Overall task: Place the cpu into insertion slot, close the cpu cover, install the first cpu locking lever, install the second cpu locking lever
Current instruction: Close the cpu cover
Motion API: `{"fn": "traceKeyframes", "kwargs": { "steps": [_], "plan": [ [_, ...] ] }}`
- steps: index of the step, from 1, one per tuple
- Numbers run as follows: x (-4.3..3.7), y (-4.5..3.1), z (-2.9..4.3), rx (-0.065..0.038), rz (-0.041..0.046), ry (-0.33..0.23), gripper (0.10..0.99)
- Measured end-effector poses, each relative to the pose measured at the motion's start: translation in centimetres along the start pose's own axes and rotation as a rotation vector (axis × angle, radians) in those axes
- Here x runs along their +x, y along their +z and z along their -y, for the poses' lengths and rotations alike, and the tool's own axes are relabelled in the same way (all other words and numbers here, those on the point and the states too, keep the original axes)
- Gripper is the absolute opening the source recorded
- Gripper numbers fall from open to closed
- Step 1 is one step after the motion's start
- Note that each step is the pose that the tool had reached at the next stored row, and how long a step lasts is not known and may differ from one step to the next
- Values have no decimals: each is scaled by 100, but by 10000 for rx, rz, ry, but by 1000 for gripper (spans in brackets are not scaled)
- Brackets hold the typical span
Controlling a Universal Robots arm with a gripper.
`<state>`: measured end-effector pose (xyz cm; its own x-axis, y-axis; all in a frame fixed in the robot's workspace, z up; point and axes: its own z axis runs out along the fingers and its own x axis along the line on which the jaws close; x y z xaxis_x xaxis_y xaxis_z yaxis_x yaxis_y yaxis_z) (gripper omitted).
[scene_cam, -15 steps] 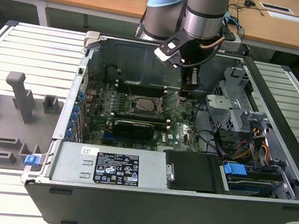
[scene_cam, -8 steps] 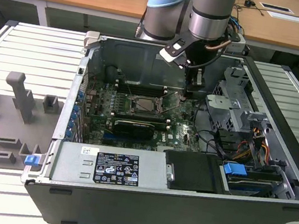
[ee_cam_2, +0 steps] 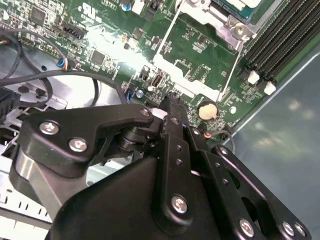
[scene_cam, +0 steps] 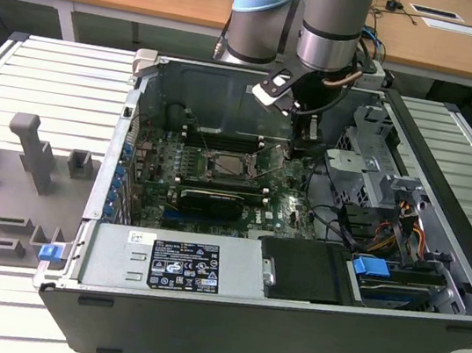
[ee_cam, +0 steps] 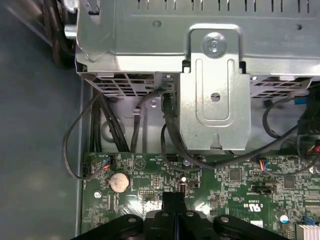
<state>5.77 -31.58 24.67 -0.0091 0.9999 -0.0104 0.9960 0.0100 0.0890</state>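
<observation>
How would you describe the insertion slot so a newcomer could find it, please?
Look inside the open computer case at the green motherboard. Near its middle sits the insertion slot, a square metal-rimmed socket, unlike the long black card lying nearer the camera.

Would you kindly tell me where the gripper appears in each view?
Exterior view: gripper over the motherboard, to the exterior view's right of the insertion slot.
Second wrist view: gripper tip beside the coin cell battery.
First wrist view: gripper tip over the motherboard, near that battery.
Shared landmark: the green motherboard.
</observation>
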Motion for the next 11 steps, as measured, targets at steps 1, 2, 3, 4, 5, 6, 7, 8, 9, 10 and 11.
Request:
{"fn": "traceKeyframes", "kwargs": {
  "steps": [1, 2, 3, 4, 5, 6, 7, 8, 9, 10, 11],
  "plan": [
    [0, 37, 5, 1, 1, 1, 106],
    [1, 52, 11, 2, -1, 0, 106],
    [1, 52, 18, 5, 1, -1, 106],
    [1, 51, 29, 6, 3, -1, 106],
    [1, 50, 54, 8, 1, -1, 106],
    [1, 49, 64, 8, 0, 0, 106],
    [1, 48, 70, 7, -1, 0, 106],
    [2, 36, 73, 16, -1, -1, 106],
    [2, 26, 73, 30, 0, -2, 106],
    [3, 16, 75, 50, 0, -2, 106],
    [3, 10, 77, 70, -1, -2, 106]
  ]
}}
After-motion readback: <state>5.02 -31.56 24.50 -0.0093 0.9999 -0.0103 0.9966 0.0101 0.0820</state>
